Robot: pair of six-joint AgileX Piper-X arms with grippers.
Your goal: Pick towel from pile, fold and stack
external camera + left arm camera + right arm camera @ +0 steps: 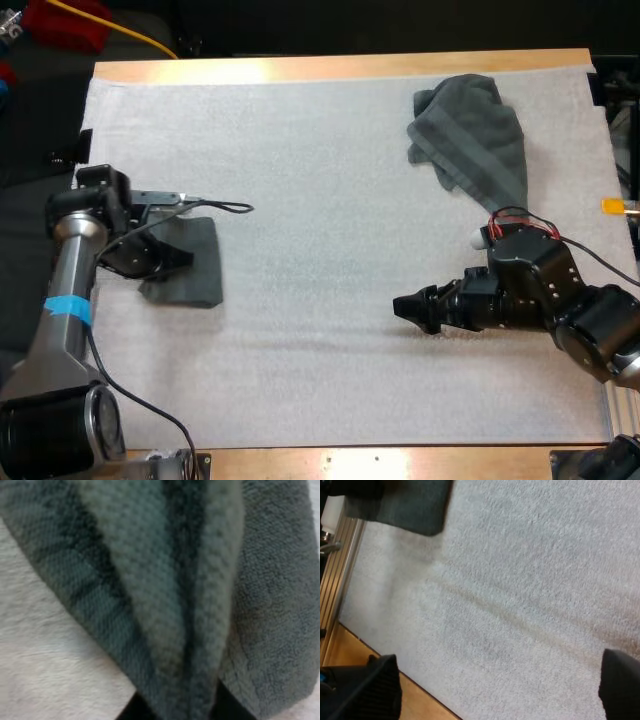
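A folded dark grey-green towel [195, 265] is held up by my left gripper at the left of the white mat [320, 230]. My left gripper [175, 258] is low on the towel's left side. Seen from the left wrist, layered folds of the towel [150, 580] run down between the black fingers [134, 711], which press on them from both sides. A crumpled towel [470, 135] sits at the far right of the mat. My right gripper [405, 305] hovers over bare mat at the right front, with its fingers [377, 685] wide apart and nothing between them. The folded towel [415, 505] is beyond it.
The table's wooden front edge [420, 695] runs well in front of the right gripper. A metal rail [342, 555] borders the mat near the folded towel. Bare mat stretches between the two arms.
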